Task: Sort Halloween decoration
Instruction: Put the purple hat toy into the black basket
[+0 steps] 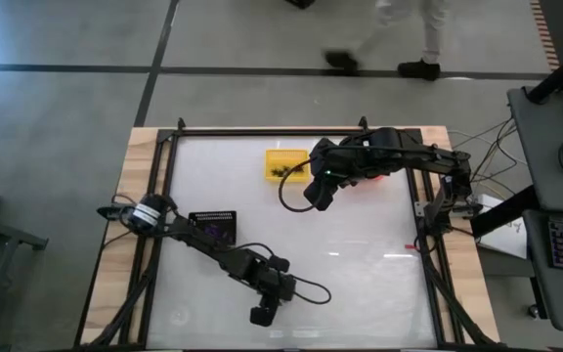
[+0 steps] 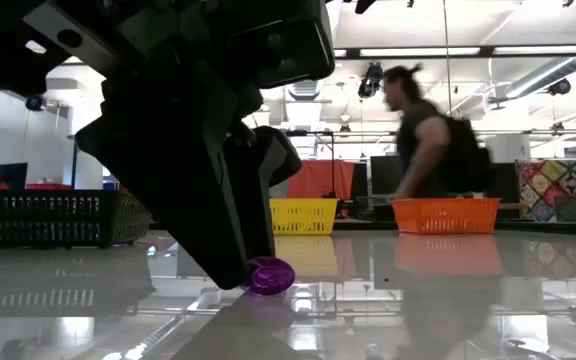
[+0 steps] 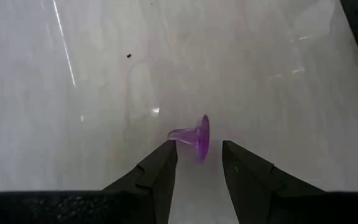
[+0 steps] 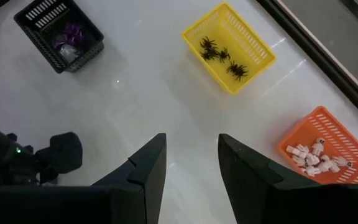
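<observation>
Close to the low camera, the left tool (image 3: 199, 163) stands released on the surface (image 3: 73, 93) with the purple trinket (image 3: 194, 135) just at its fingertips, probably to grasp it for sorting, while the right tool (image 4: 191, 163) waits released above the baskets.

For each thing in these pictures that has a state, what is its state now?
Purple trinket: lying on its side on the table, loose, just ahead of the left gripper.
Left gripper: jaws open, low over the table.
Right gripper: jaws open, empty, held high.
Yellow basket: upright, holds black spiders.
Orange basket: upright, holds white trinkets.
Black basket: upright, holds purple trinkets.
</observation>
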`<state>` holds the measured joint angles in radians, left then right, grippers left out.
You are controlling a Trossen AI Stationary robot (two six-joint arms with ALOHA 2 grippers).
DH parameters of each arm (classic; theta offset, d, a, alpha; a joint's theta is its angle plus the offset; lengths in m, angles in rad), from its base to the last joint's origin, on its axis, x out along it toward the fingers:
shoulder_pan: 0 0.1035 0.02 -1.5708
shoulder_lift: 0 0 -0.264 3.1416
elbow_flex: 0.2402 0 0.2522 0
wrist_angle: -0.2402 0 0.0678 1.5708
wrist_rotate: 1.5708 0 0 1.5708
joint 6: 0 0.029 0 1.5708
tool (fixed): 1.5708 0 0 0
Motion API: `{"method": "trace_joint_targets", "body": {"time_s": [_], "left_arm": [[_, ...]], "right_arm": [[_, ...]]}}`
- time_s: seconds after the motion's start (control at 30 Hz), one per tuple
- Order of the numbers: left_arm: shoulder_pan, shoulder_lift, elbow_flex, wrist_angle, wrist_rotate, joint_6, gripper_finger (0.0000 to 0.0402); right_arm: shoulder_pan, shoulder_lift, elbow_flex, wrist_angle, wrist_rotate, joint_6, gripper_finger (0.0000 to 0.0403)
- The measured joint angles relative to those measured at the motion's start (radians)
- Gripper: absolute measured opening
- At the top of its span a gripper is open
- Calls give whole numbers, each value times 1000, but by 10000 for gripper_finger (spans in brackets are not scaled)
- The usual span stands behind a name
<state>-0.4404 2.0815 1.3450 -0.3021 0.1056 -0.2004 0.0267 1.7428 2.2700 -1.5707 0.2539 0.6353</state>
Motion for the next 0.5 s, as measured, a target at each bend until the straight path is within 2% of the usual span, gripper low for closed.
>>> {"method": "trace_joint_targets", "body": {"time_s": [0.2, 0.43, 0.5], "left_arm": [[1, 9, 0, 2, 0, -16, 102], [5, 11, 1, -3, -2, -12, 16], [6, 10, 0, -5, -1, -17, 6]], "right_arm": [[2, 0, 0, 0, 0, -14, 137], [2, -1, 0, 0, 0, -26, 137], [2, -1, 0, 0, 0, -32, 137]]}}
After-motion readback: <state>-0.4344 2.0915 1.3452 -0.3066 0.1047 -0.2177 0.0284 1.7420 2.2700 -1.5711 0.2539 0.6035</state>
